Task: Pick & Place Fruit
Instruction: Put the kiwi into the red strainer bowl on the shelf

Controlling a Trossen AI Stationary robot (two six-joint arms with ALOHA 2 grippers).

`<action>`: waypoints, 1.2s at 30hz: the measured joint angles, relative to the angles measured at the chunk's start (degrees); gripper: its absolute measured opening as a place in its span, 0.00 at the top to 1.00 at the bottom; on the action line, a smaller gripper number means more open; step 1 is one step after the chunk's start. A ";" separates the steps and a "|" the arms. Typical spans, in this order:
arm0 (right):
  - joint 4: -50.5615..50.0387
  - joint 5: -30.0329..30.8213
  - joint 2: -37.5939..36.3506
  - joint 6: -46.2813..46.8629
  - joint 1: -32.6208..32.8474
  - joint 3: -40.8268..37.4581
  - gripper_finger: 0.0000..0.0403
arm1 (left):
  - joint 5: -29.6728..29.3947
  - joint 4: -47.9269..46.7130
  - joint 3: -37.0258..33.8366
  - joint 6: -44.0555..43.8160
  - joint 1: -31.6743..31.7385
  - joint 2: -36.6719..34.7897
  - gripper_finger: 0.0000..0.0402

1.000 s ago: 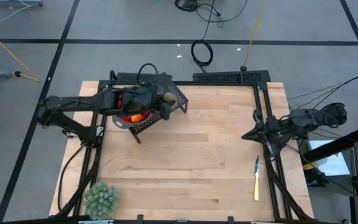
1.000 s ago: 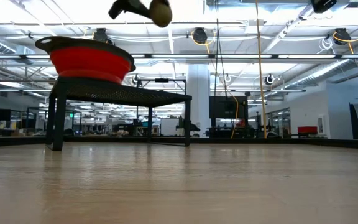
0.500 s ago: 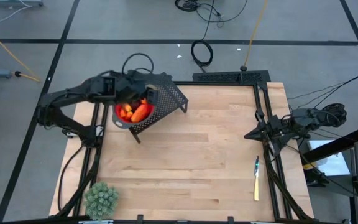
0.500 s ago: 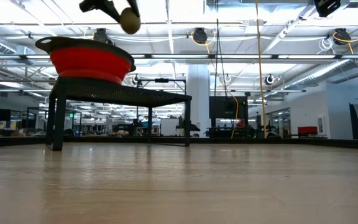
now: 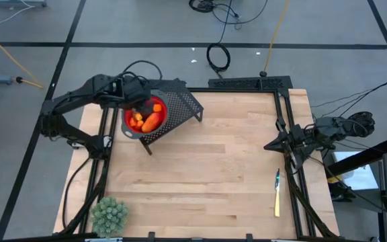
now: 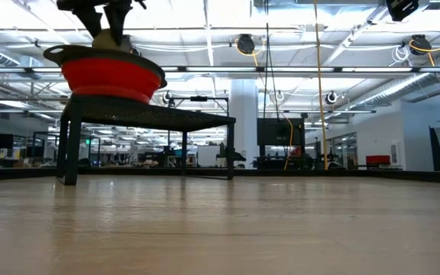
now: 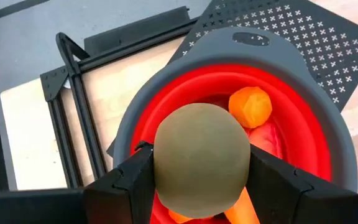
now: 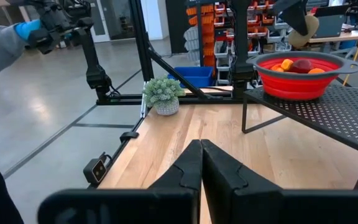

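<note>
Two dark jointed arms trailing black cables.

Bowl (image 5: 154,125) sits on the rack (image 5: 180,106) at the table's (image 5: 207,168) far left corner, fruit (image 5: 150,122) inside. Left gripper (image 7: 199,186) holds an oval (image 7: 201,159) above the bowl. Plant (image 5: 109,215) near left; knife (image 5: 277,193) near right.

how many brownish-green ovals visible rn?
1. The brownish-green oval is held between the left gripper's fingers, directly above the red bowl on the black perforated stand. A second could be hidden in the bowl under the arm.
</note>
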 joint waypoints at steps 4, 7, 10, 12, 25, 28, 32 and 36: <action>0.01 0.11 0.00 0.02 0.00 0.00 1.00 | 0.09 0.31 -0.10 0.34 1.05 0.01 0.48; 0.01 0.17 0.00 0.02 0.00 0.00 1.00 | 1.73 0.18 -0.16 1.13 2.20 0.67 0.48; 0.01 0.22 0.00 0.04 0.00 0.00 1.00 | 3.02 0.27 -0.25 1.90 3.59 2.13 0.48; 0.03 0.23 0.00 0.04 0.00 0.00 1.00 | 3.04 0.26 -0.25 3.61 4.45 3.44 0.48; -0.01 0.24 0.00 0.04 0.00 0.00 1.00 | 5.85 0.18 -0.25 6.40 9.28 6.46 0.48; -0.01 0.24 0.00 0.04 0.01 0.00 1.00 | 6.19 0.18 -0.25 6.77 9.63 6.46 0.48; -0.01 0.24 0.00 0.04 0.00 0.00 1.00 | 6.21 0.20 -0.25 8.22 9.70 6.45 0.48; -0.03 0.24 0.00 0.04 0.00 0.00 1.00 | 5.98 0.20 -0.25 9.14 9.76 6.45 0.49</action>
